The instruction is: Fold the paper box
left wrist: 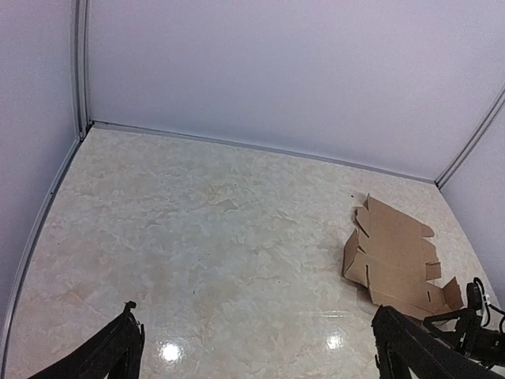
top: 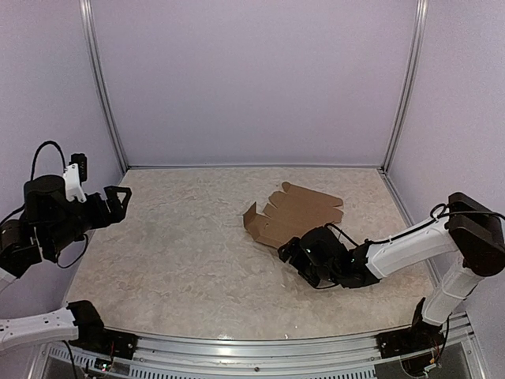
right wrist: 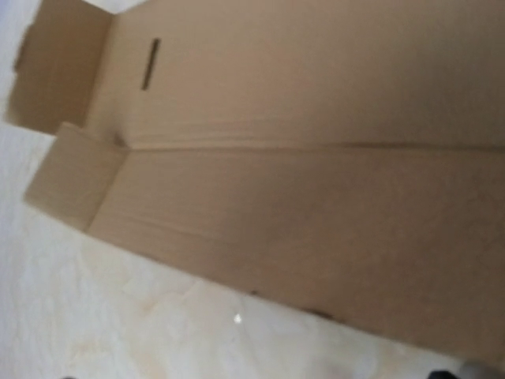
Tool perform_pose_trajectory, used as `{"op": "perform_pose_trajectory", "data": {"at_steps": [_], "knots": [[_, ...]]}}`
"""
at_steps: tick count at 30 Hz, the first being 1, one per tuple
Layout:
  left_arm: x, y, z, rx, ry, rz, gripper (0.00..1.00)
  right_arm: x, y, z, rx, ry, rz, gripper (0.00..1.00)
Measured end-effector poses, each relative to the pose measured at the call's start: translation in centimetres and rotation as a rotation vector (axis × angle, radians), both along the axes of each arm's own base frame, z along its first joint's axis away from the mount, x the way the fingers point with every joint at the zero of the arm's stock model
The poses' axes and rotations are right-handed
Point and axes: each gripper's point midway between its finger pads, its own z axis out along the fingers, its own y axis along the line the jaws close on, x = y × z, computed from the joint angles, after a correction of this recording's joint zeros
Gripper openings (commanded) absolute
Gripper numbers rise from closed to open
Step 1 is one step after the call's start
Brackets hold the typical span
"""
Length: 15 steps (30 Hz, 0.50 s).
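The paper box (top: 296,213) is a flat brown die-cut cardboard sheet with flaps and slots, lying on the table right of centre. It also shows in the left wrist view (left wrist: 394,253) and fills most of the right wrist view (right wrist: 300,158). My right gripper (top: 293,257) is low over the table at the sheet's near edge. Only the tips of its fingers show at the bottom corners of the right wrist view, far apart, with nothing between them. My left gripper (top: 118,197) is raised at the far left, open and empty (left wrist: 264,355), far from the sheet.
The table is pale marbled (top: 181,245), enclosed by lilac walls at the back (top: 252,79) and sides. A metal rail (top: 260,347) runs along the near edge. The right arm (top: 410,241) stretches in from the right.
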Motion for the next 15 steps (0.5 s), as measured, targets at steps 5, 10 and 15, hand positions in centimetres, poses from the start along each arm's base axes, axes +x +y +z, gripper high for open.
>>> {"op": "perform_pose_trajectory", "data": {"at_steps": [5,10,15], "knots": [[-0.3,0.5,-0.1,0.028,0.011,0.003,0.99,0.7,0.3,-1.3,0.02,0.003,-0.05,0.88],[-0.7,0.9,-0.3,0.053,0.027,0.003,0.99,1.5,0.2,-1.3,0.049,-0.022,-0.113,0.84],[-1.1,1.2,-0.4,0.059,0.033,0.004,0.99,2.2,-0.3,-1.4,0.056,-0.04,-0.172,0.78]]}}
